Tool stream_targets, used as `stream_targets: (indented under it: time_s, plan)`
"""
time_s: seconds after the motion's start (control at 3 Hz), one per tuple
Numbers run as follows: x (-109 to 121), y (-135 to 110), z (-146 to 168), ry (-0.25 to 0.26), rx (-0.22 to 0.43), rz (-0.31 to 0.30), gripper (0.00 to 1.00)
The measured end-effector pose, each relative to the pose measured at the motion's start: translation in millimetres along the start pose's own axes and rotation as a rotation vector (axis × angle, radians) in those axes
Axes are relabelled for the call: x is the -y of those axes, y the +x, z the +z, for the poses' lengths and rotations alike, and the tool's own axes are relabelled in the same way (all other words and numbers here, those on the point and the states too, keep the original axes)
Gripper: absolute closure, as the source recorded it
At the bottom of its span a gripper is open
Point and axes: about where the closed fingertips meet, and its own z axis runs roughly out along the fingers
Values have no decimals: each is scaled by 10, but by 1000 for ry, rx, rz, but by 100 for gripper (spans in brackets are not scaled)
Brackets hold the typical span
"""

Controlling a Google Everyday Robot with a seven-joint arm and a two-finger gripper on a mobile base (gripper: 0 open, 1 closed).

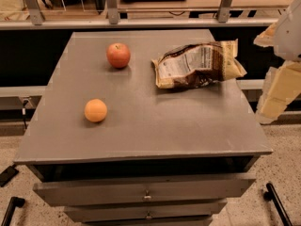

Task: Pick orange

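The orange (pixel 95 110) is a small, smooth, light-orange fruit lying on the left front part of the grey cabinet top (pixel 155 126). My gripper (pixel 278 81) shows as pale cream parts at the right edge of the view, beyond the cabinet's right side. It is far to the right of the orange and touches nothing on the top.
A red apple (pixel 118 55) with a stem dimple sits behind the orange. A crumpled brown and cream snack bag (pixel 196 64) lies at the back right. The cabinet has drawers (pixel 146 192) in front. A railing (pixel 141 20) runs behind it.
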Motion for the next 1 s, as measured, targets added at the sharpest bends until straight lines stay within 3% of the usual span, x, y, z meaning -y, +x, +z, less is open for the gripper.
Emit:
stream_targets:
  time_s: [0.33, 0.67, 1.0]
  plan:
    - [0, 0, 0, 0, 0, 0, 0]
    - [-39, -300, -31, 4, 68, -116, 0]
    - [-158, -1089, -191, 14, 205, -335, 0]
